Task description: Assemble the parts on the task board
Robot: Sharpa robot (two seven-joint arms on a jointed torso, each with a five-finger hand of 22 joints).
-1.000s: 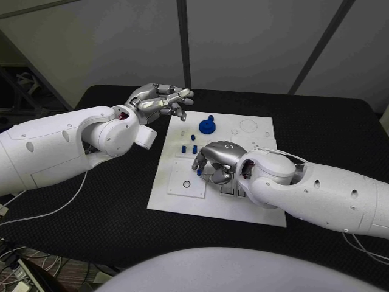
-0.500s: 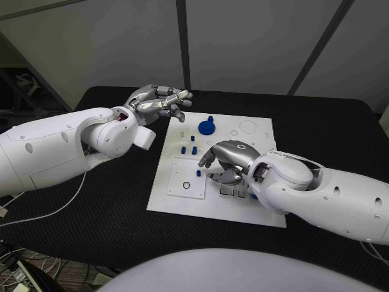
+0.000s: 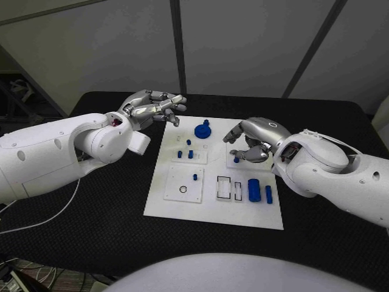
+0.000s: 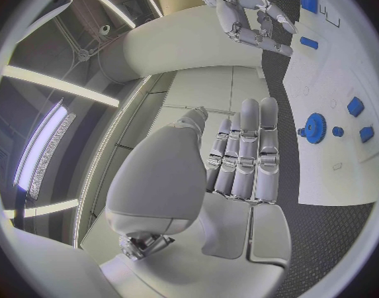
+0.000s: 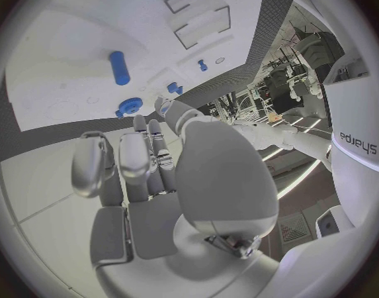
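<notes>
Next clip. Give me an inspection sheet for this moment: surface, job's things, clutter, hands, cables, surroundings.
Surface: black table, with the white task board lying flat in the middle.
Job's things: blue gear-shaped part at the board's far end; small blue pegs nearer its middle; two blue blocks near the board's right edge.
Clutter: nothing seen.
Hands: left hand above the board's far left corner, fingers nearly straight, holding nothing. Right hand over the board's right part; whether it holds anything is unclear.
Cables: white cable trailing across the table under the left arm.
Surroundings: grey wall panels behind the table.
</notes>
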